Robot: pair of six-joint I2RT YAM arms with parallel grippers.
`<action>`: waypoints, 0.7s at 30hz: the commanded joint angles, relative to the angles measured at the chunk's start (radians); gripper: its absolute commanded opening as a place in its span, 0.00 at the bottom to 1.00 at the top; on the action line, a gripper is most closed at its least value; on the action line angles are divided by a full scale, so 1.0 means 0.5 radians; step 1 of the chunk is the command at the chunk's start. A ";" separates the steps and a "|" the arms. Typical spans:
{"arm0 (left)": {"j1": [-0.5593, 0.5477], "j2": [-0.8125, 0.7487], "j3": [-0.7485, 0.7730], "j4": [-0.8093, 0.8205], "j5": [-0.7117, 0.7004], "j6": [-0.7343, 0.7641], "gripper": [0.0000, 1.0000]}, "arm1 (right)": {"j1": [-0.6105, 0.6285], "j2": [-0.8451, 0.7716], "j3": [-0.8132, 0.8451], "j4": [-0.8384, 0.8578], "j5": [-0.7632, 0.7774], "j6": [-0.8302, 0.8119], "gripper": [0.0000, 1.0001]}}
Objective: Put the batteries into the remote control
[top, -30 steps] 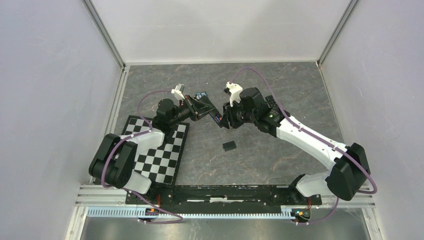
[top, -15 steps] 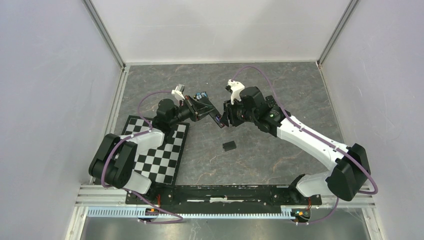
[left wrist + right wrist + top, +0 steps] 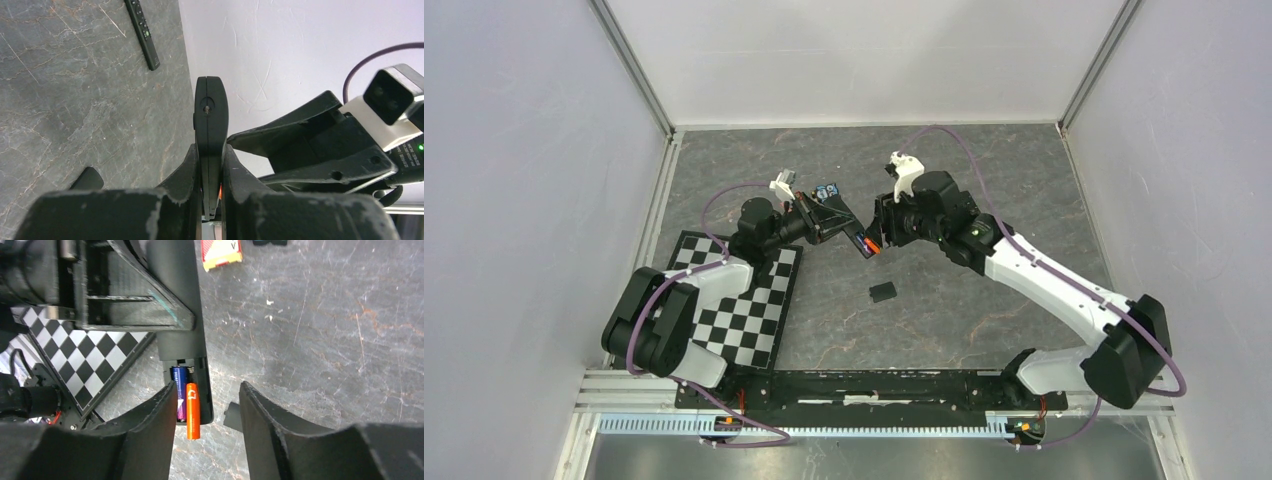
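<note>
The right wrist view shows what the overhead can't: the remote (image 3: 180, 315) has its bay open, with a blue battery (image 3: 179, 390) seated and an orange battery (image 3: 193, 411) half in, poking past the end. The right gripper (image 3: 207, 390) gapes wide and grips nothing (the orange battery lies between its fingers). The left gripper (image 3: 210, 152) clamps the remote edge-on.

The grey marbled bench (image 3: 984, 190) carries a black-and-white checkered board (image 3: 754, 320) at 8 o'clock from its middle. A small blue-and-black gadget (image 3: 827, 189) sits at 11 o'clock. The left wrist view shows a spare slim black remote (image 3: 142, 32) lying flat. The right wrist view shows a red-and-yellow pack (image 3: 221, 252) at 12 o'clock.
</note>
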 commanded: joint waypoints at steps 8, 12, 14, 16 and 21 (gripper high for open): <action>-0.004 -0.017 0.015 0.186 0.038 -0.325 0.02 | -0.025 -0.525 -0.562 0.909 0.061 0.482 0.82; -0.003 -0.016 0.001 0.366 0.019 -0.568 0.02 | -0.022 -0.759 -0.931 1.420 0.116 0.733 0.98; -0.004 -0.016 -0.009 0.428 0.007 -0.662 0.02 | -0.022 -0.834 -1.074 1.643 0.134 0.836 0.98; -0.003 -0.017 -0.019 0.506 -0.005 -0.748 0.02 | -0.022 -0.876 -1.146 1.772 0.144 0.903 0.98; -0.004 0.004 -0.059 0.697 -0.082 -1.032 0.02 | -0.021 -0.900 -1.253 2.134 0.075 0.979 0.98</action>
